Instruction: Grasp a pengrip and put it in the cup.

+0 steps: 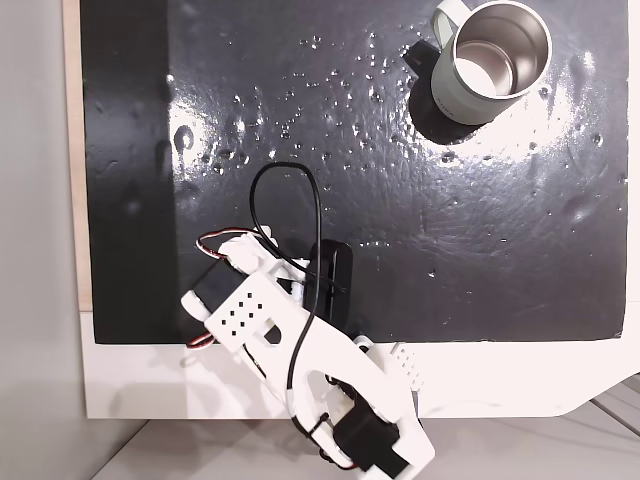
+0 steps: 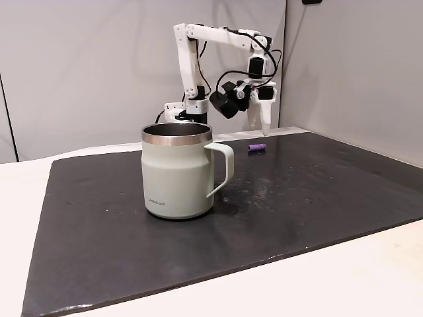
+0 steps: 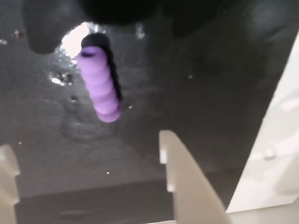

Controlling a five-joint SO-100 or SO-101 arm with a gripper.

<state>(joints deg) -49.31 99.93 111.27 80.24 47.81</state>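
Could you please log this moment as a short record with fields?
mat: black, shiny, speckled
cup: upright on the mat, handle to the right in a fixed view, nothing seen inside
pengrip: purple, ridged, lying on the mat, apart from the cup
tool: open, above the mat, pointing down, near the pengrip, not touching it
task state: pengrip not yet grasped
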